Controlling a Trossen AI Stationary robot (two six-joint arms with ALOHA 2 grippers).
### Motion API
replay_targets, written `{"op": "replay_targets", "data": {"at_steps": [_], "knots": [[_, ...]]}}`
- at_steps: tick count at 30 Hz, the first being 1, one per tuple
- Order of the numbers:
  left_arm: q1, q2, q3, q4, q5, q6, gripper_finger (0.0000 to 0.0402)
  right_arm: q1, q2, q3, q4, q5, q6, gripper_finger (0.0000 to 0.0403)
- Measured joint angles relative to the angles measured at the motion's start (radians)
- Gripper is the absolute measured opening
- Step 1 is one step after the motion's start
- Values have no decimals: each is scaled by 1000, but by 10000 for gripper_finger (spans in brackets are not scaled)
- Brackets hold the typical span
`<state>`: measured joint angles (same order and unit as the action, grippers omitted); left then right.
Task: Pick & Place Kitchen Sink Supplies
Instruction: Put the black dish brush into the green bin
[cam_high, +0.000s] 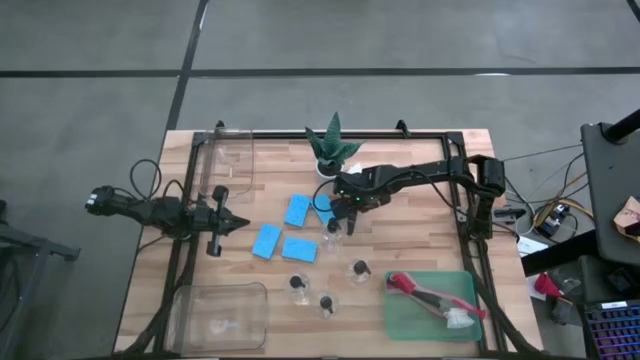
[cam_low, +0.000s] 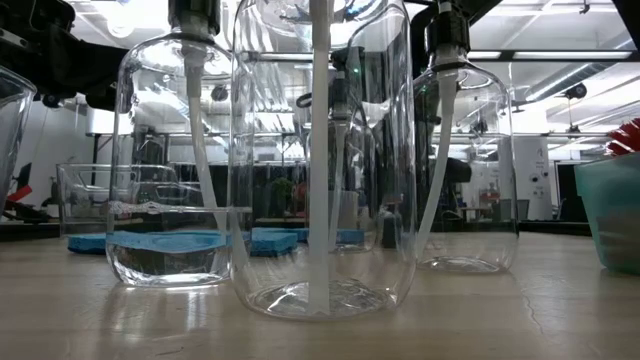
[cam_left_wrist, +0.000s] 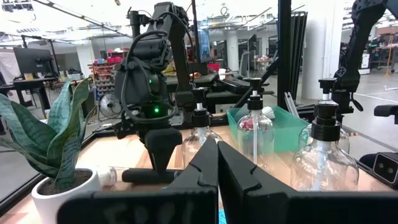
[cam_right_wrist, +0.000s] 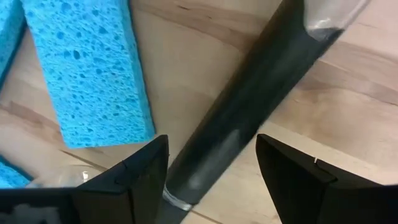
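The right end effector (cam_high: 338, 213) is hanging just in front of the plant (cam_high: 331, 148), directly over a black-handled brush beside a bottle (cam_high: 333, 232); in the right wrist view its fingers (cam_right_wrist: 134, 171) are standing wide apart with the brush's black handle running between them, not clamped. Four sponges (cam_high: 298, 210) are lying flat on the tabletop (cam_high: 420, 240) in front of the plant and toward the left arm's side of it, one partly under the right arm. Three more bottles (cam_high: 360, 270) are standing farther in front of the plant. The other brushes (cam_high: 430, 297) are lying in the green tray (cam_high: 400, 320), well apart from the plant. The left end effector (cam_high: 238, 224) is hovering beside the sponges, its fingers (cam_left_wrist: 202, 168) pressed narrow together, holding nothing.
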<state>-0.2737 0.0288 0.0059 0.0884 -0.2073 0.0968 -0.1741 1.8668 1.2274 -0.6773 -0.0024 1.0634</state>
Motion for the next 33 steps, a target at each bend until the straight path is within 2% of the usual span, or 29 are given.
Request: {"op": "replay_targets", "data": {"at_steps": [15,19,26,33], "knots": [[0,0,0,0,0,0,0,1,65,-13,12,-20,-29,224],[0,0,0,0,0,0,0,4,66,-13,-1,-19,-74,196],[0,0,0,0,0,0,0,9,37,-20,-91,-29,-126,115],[0,1,0,-1,0,0,0,15,-18,-19,-239,-35,-169,110]]}}
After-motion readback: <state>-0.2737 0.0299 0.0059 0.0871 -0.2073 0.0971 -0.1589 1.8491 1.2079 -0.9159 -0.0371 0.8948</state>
